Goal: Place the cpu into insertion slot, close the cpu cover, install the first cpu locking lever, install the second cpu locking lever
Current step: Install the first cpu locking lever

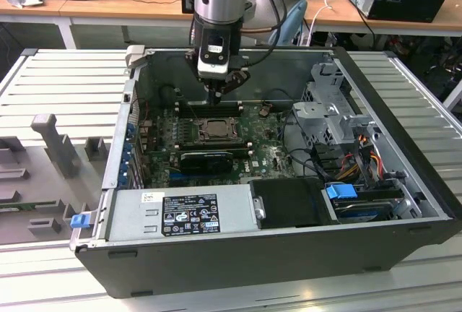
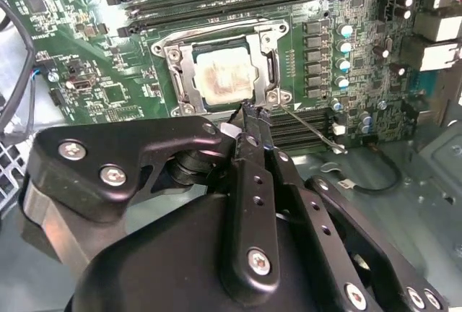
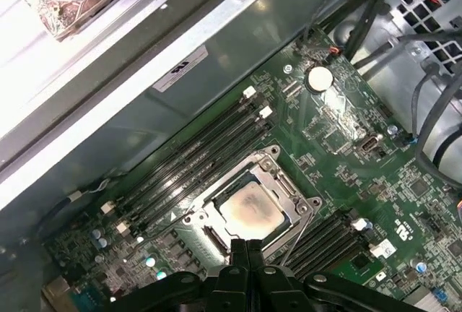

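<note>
Inside the open computer case (image 1: 289, 258), the cpu (image 2: 225, 74) sits in the insertion slot (image 2: 216, 43), framed by the lowered cpu cover (image 2: 177, 74) (chip showing through its window). The end effector (image 2: 253, 113) hangs at the socket's corner, fingertips pressed together with nothing visibly between them.

Bright even light; glare on case wall (image 3: 137, 48).

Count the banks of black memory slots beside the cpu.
2. One bank lies between the cpu and the case wall; the other bank on the opposite side, partly hidden by the gripper.
</note>
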Motion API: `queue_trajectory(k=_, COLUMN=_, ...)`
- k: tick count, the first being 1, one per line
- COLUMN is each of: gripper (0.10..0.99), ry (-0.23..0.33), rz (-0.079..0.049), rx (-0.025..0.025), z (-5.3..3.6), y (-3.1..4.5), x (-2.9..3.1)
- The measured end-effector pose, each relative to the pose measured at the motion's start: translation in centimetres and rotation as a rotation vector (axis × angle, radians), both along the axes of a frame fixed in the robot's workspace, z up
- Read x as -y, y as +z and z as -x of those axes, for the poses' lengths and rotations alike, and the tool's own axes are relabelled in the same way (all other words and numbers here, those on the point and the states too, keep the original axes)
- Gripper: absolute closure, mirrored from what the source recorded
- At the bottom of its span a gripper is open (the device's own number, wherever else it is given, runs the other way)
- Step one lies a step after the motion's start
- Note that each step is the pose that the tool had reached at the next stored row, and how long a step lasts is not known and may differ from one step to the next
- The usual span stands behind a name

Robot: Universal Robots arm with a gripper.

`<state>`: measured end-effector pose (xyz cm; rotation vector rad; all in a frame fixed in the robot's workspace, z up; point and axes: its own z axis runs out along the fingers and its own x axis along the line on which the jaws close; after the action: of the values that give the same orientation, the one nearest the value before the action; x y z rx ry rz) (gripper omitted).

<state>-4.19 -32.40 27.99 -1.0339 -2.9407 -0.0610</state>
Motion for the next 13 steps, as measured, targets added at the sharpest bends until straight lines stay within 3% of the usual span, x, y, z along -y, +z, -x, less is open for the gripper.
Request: queue_trajectory(k=13, gripper=0.980, ry=0.141, rz=0.000, rx=0.0000, z=0.00, y=0.00, x=0.00)
